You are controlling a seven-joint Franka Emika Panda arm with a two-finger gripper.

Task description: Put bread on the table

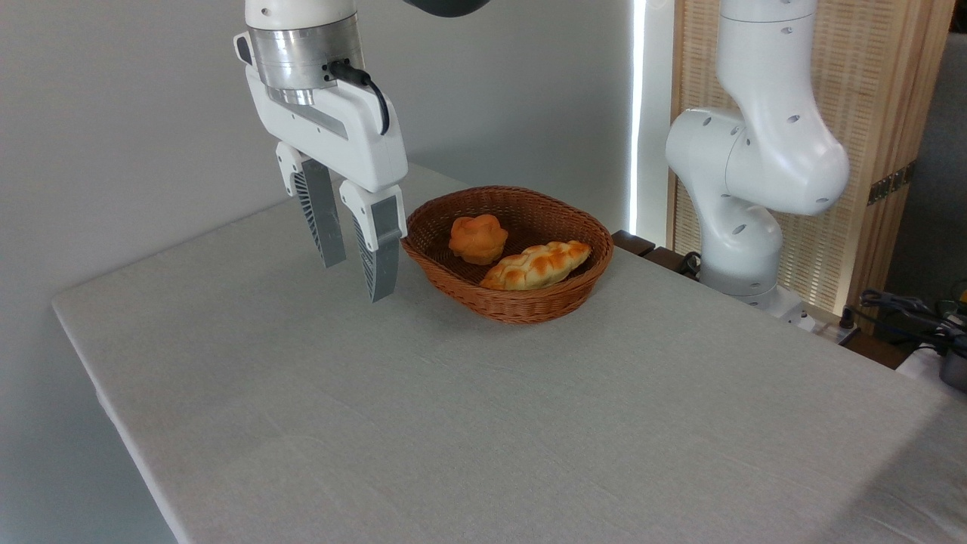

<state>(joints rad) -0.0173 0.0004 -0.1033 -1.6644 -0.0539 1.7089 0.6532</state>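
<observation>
**Figure: Bread transfer at its outset — bun not yet grasped**

The end effector (363, 279) hung above the desk (423, 423), just left of the wicker basket (521, 306), its two ribbed fingers (321, 215) fully parted and holding nothing. The fingertips stood clear of the cloth-covered surface and outside the basket rim. The bread (477, 238), a small round bun with a lobed, flower-like top, sat inside the basket toward its left rear, just beside a longer braided loaf (536, 265) that lay along the front right; whether the two touched could not be told. The arm's white base and lower links (755, 166) rose at the far right edge of the desk, in front of a slatted wooden screen (869, 113).

Judged against the task, no part of it was complete: the bun lay in the basket, ungrasped, and no bread rested on the open cloth. What remained was the whole sequence, namely bringing the fingers over the rim and around the bun, closing on it, lifting it out, and setting it down on the bare surface, of which ample free area lay in the foreground.
</observation>
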